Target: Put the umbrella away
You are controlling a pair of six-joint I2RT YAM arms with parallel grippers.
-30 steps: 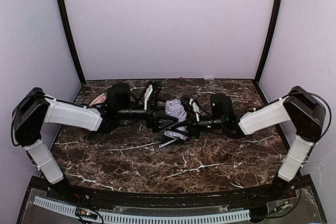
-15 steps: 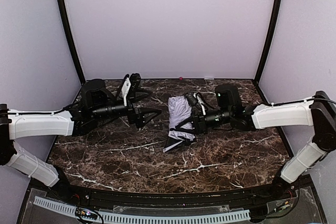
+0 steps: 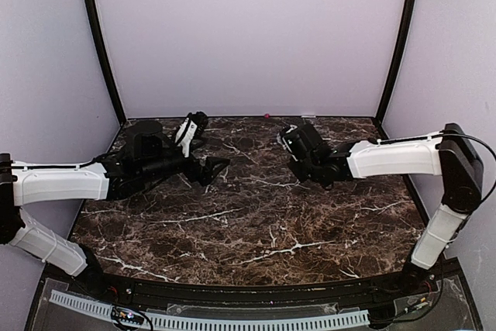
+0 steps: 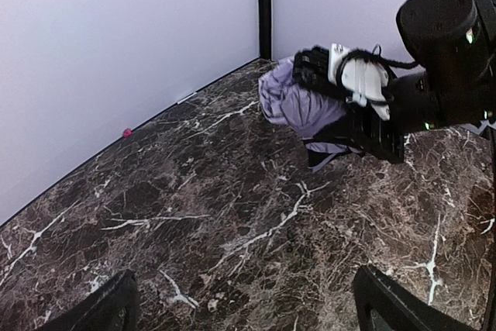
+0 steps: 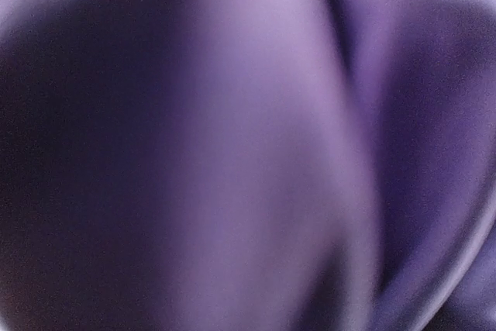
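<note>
2 grippers: right gripper is clamped on the umbrella, left gripper splayed wide; it should be carried bundled, low.

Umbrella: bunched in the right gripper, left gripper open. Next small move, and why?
Probably open the right gripper to let go of the umbrella. The right gripper grips only part of the bundle, a dark flap hangs below, and the left stands well apart.
</note>
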